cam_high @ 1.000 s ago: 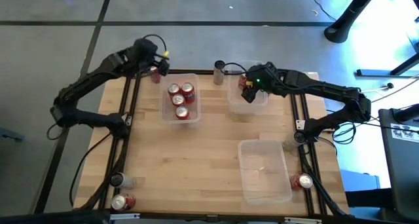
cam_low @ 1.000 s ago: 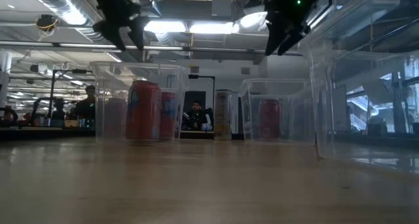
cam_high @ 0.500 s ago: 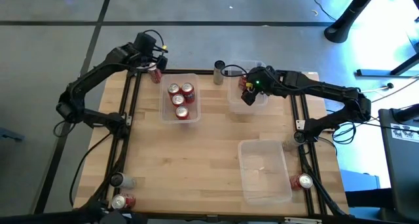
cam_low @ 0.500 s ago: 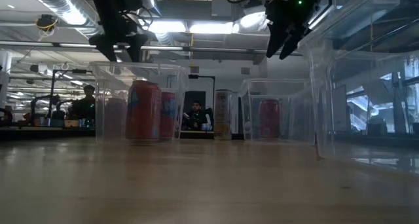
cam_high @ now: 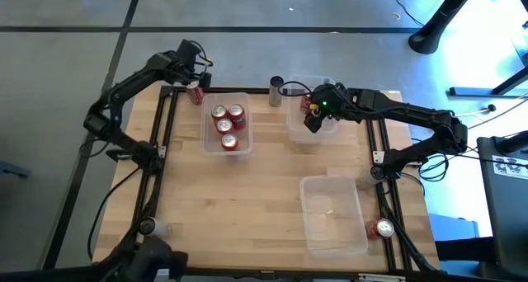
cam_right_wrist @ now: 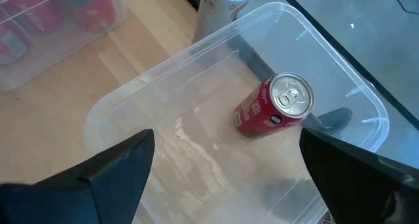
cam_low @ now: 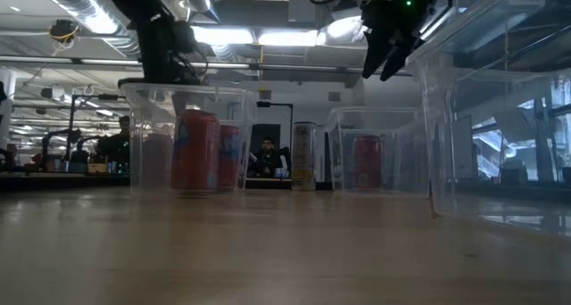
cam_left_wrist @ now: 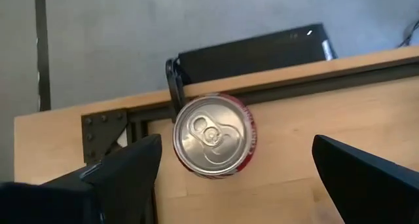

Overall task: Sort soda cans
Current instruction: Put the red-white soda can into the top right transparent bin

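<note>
My left gripper [cam_high: 198, 77] hangs open over the table's far left corner. It is above an upright red soda can [cam_high: 196, 95], whose silver top [cam_left_wrist: 214, 135] shows between the wide-spread fingers in the left wrist view; nothing touches. My right gripper [cam_high: 312, 117] is open above the far right clear bin [cam_high: 323, 127], where one red can [cam_right_wrist: 275, 109] stands. The middle bin [cam_high: 228, 143] holds four red cans [cam_high: 227, 124]. A silver can [cam_high: 276, 91] stands on the far edge between the two bins.
An empty clear bin [cam_high: 332, 214] sits near the right edge, with a red can [cam_high: 384, 228] beside it. Another can [cam_high: 148, 226] stands at the near left, next to a dark shape at the corner. Black frame rails run along both sides. People sit in the room beyond [cam_low: 266, 156].
My left gripper has moved toward the far edge and come down over the red can at the far left corner, staying open. A dark shape has come in at the near left corner and covers the can there.
</note>
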Controlling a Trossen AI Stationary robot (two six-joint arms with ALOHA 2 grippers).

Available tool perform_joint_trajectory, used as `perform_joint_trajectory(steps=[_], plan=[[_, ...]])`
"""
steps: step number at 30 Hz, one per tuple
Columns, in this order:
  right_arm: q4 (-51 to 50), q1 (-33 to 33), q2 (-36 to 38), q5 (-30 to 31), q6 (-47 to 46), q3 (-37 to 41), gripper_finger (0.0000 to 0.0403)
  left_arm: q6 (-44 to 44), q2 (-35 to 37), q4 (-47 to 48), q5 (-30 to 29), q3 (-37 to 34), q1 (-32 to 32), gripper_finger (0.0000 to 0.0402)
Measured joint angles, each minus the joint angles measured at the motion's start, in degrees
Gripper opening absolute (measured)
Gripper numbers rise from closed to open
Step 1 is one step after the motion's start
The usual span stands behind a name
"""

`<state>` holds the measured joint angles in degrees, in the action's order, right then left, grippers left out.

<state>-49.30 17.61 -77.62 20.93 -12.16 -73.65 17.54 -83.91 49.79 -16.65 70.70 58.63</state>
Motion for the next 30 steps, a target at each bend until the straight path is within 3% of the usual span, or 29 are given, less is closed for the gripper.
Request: perform_joint_trajectory(steps=[20,30], plan=[[2.89,0.00,-0.04,-1.08,0.63,0.06,0.0380,-1.95,-7.59,0.22,0.06,-0.04,3.41,0.0384],[4.87,0.00,-0.07,-1.11,0.36,4.99,0.0380,-3.63,-11.40,0.27,0.47,-0.04,3.41,0.0382]])
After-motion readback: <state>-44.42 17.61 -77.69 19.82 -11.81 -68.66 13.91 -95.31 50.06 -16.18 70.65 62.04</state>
